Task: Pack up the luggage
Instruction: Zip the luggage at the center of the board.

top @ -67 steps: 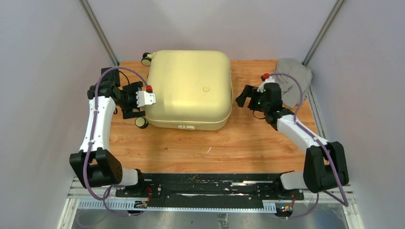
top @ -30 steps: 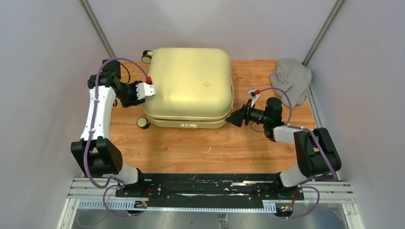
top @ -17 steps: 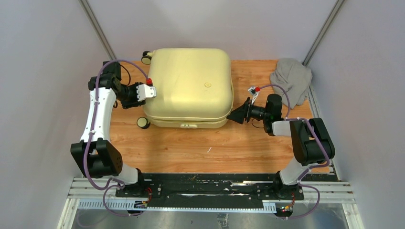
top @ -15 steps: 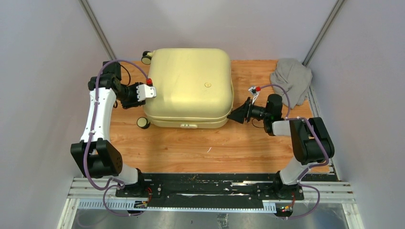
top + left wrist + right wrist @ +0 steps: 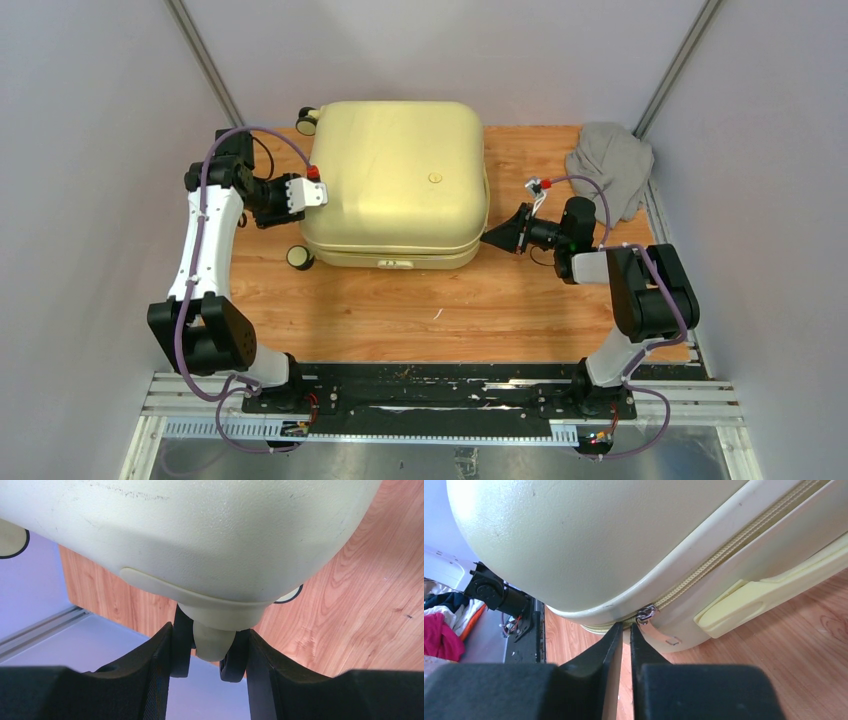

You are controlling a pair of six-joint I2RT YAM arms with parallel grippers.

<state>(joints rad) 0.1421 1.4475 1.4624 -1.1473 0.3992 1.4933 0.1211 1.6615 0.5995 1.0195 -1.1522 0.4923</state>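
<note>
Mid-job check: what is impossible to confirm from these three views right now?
- Inside of the luggage: the shell is closed in every view.
- Whether the right gripper pinches the zipper pull: the tips crowd it in the right wrist view, and it is too small in the top view.
- How hard the left gripper squeezes the caster: force can't be seen in the left wrist view.
- How far the zipper runs: cut off by the frame edge.

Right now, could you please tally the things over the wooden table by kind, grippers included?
Pale yellow hard-shell suitcase: 1
Crumpled grey cloth garment: 1
Black two-finger grippers: 2, left gripper and right gripper
Total: 4
</note>
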